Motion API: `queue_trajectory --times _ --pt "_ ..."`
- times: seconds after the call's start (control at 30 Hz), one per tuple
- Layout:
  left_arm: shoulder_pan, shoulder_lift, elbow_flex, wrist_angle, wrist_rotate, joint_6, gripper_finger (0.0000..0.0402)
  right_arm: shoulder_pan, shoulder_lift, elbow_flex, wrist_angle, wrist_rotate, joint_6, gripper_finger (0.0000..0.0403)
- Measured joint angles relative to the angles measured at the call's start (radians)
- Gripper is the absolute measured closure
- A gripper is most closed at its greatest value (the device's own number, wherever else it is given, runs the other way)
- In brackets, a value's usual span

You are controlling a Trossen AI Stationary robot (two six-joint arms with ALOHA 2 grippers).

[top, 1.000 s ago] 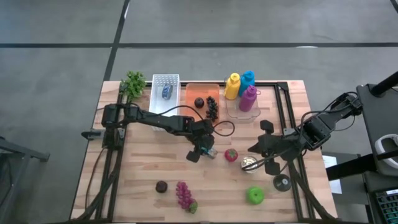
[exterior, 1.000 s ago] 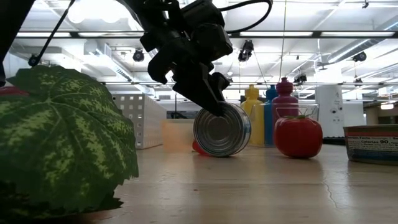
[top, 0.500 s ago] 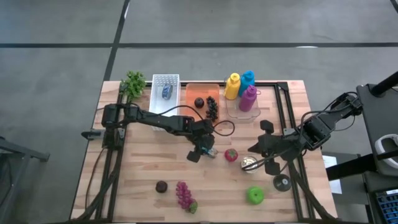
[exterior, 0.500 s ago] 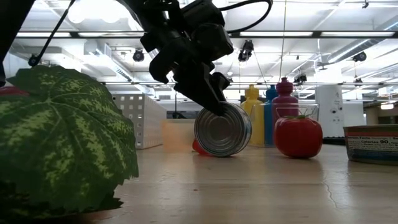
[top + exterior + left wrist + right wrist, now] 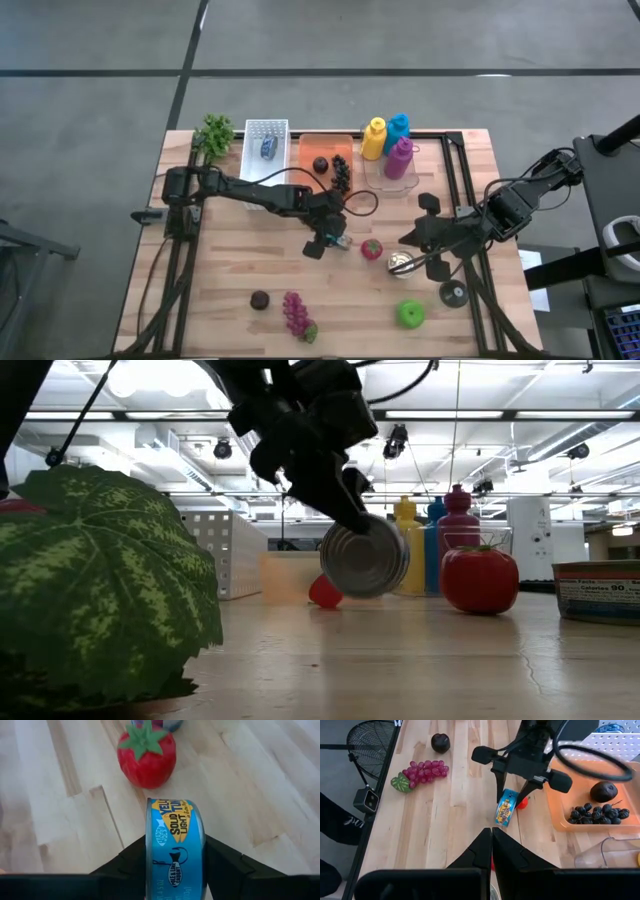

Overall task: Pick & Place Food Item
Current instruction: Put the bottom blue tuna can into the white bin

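A blue-labelled tuna can [image 5: 175, 840] hangs just above the middle of the table, and my left gripper [image 5: 334, 240] is shut on it. In the low view the can [image 5: 365, 556] shows a flat metal end, tilted and a little off the wood. A red tomato [image 5: 372, 248] lies on the table just right of the can. My right gripper [image 5: 491, 842] is shut on nothing and waits raised over the table's right side [image 5: 408, 239]. My left gripper pinches the can's two flat ends [image 5: 150, 851] between its two fingers [image 5: 131, 860], the labelled round wall facing the wrist camera. The fingers slant down from the table's left side. The can stands on edge, slightly tilted, lifted just clear of the table.
At the far edge stand an orange tray [image 5: 312, 147] with dark fruit, a white bin [image 5: 266, 130], a leafy plant [image 5: 214, 133] and coloured bottles [image 5: 388, 140]. Purple grapes [image 5: 296, 314], a plum [image 5: 259, 299], a green apple [image 5: 410, 314] and one more can [image 5: 402, 264] lie toward the near side.
My left gripper has raised the tuna can a little. A second ago the can rested on its round wall on the wood; now it hangs just clear and tips slightly. My right arm has kept still.
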Motion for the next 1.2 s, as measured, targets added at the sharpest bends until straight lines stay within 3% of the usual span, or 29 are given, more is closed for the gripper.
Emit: queue_trajectory --times 0.2,0.6,0.83,1.07,1.2 --pt "0.001 -0.028 0.018 -0.008 -0.009 -0.001 0.0258 0.0 0.0 0.0 0.0 0.0 0.0 0.0394" --pt "0.024 -0.193 0.018 -0.114 -0.127 -0.116 0.0242 0.0 0.0 0.0 0.002 0.0 0.0 0.0394" --pt "0.045 -0.316 0.013 -0.191 -0.26 -0.197 0.0258 0.0 0.0 0.0 0.002 0.0 0.0 0.0394" --pt "0.06 -0.448 0.012 -0.27 -0.35 -0.299 0.0236 0.0 0.0 0.0 0.003 0.0 0.0 0.0394" --pt "0.077 -0.52 0.012 -0.327 -0.461 -0.337 0.0254 0.0 0.0 0.0 0.003 0.0 0.0 0.0394"
